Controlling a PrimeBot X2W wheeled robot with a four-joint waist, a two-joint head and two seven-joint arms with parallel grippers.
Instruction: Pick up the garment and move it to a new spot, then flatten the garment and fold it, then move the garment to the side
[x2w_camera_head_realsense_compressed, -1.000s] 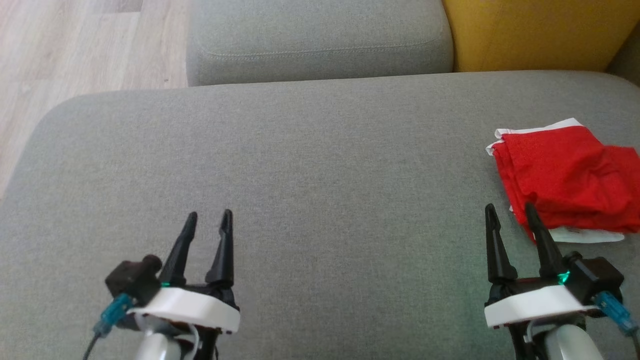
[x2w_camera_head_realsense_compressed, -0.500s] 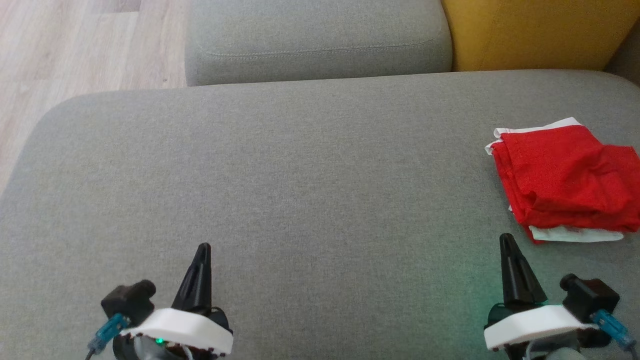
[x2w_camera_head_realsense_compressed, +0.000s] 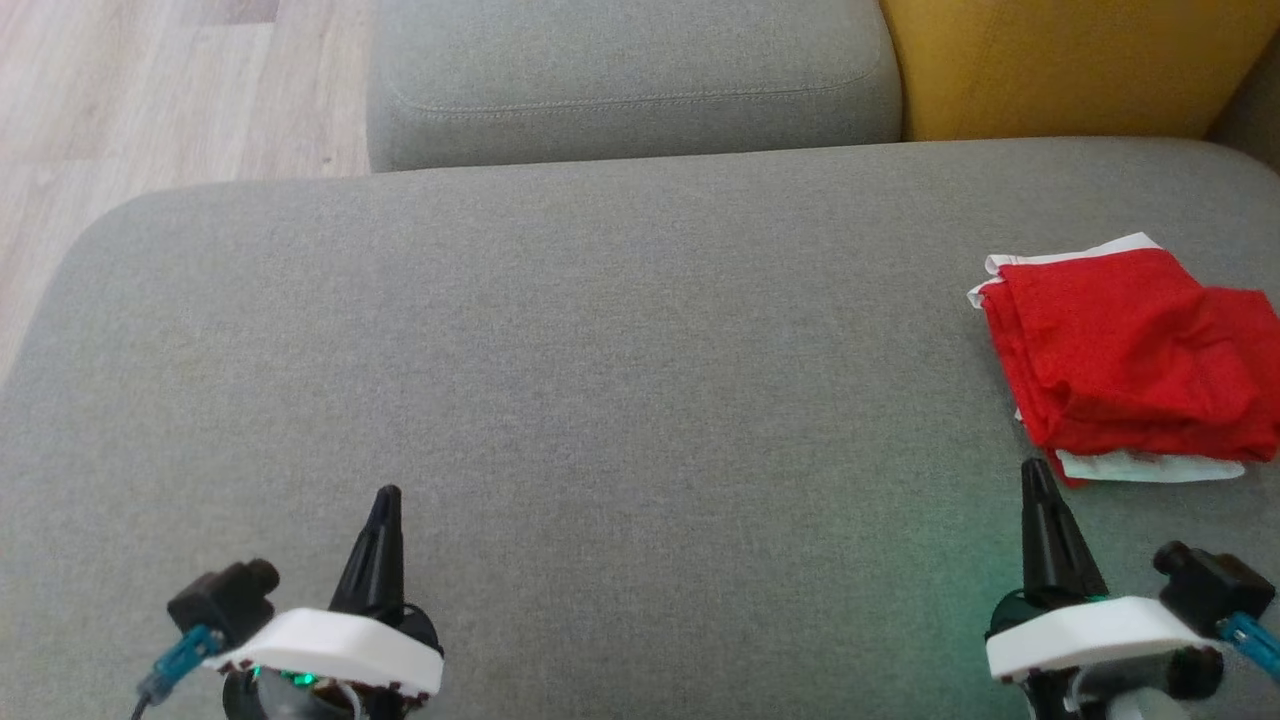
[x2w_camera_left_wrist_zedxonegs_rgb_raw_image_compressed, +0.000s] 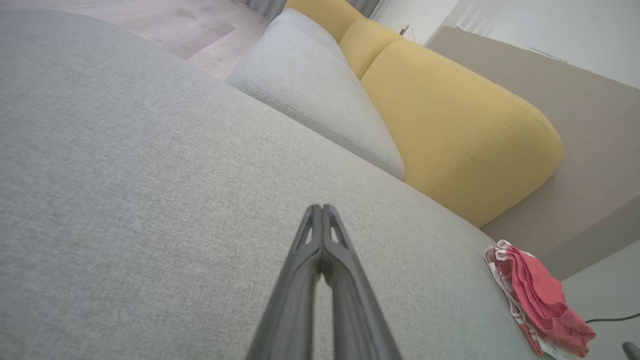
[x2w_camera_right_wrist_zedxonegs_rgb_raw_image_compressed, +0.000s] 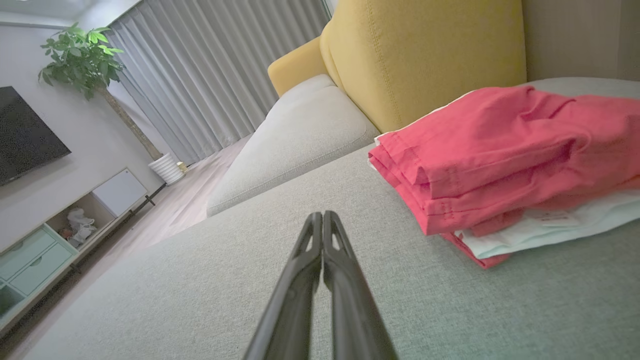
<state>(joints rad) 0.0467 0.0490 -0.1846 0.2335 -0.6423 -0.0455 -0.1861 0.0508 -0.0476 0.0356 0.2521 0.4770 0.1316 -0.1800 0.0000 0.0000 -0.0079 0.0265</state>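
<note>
In the head view, the folded red garment (x2w_camera_head_realsense_compressed: 1120, 360) lay at three o'clock on the grey cushion (x2w_camera_head_realsense_compressed: 600, 350). The left gripper (x2w_camera_head_realsense_compressed: 385, 497) sat at seven o'clock and the right gripper (x2w_camera_head_realsense_compressed: 1032, 470) at five, both closed and empty. In the left wrist view, the fingers met at their tips, with the garment at four o'clock. In the right wrist view, the fingers also met, and the garment lay near at two o'clock, not touching them.

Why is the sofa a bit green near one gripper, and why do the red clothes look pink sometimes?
Head view: a faint green glow tints the grey cushion beside the right gripper, likely from its small green light; the garment looks strong red. Both wrist views: it looks paler, pinkish.
</note>
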